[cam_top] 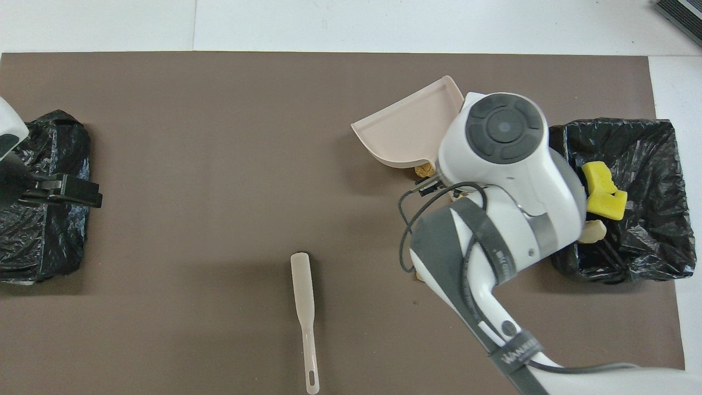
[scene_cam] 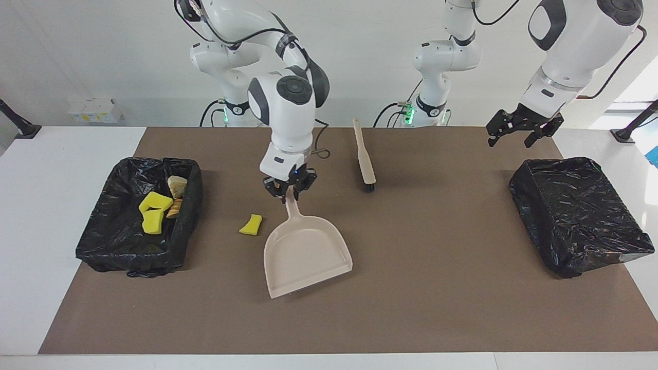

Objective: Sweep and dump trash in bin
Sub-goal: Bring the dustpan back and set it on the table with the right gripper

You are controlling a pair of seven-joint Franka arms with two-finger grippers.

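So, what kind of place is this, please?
Probably a robot lab test bench: two Franka arms at a white table with a brown mat, staged trash and bag-lined bins.

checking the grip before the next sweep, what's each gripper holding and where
The right gripper holds the dustpan by the end of its handle. The left gripper is open and holds nothing.

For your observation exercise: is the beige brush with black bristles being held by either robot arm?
No, the beige brush with black bristles lies untouched on the brown mat, apart from both arms.
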